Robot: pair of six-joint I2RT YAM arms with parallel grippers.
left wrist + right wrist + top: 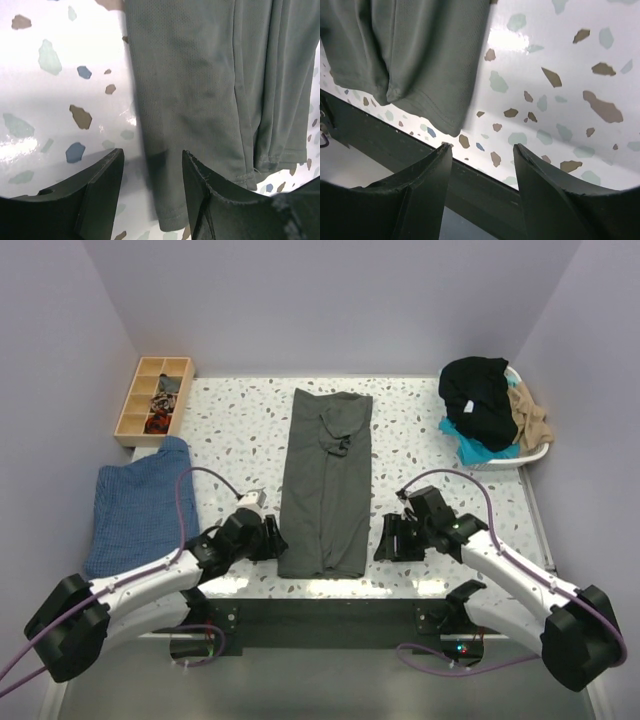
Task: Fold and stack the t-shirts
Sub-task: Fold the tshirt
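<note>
Apparently we placed the left gripper (pixel 270 538) and right gripper (pixel 388 538), both spread, at the near corners of the charcoal-grey t-shirt (pixel 325 480). Probably this was to pinch its hem.

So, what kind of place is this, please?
Probably a robot laboratory cell, not a home: plain lilac walls enclose a speckled terrazzo-pattern table, and two white-and-black robot arms are bolted at its near edge.

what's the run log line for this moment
dark grey cloth t-shirt: folded lengthwise strip | left gripper: open, at hem | right gripper: open, beside hem
</note>
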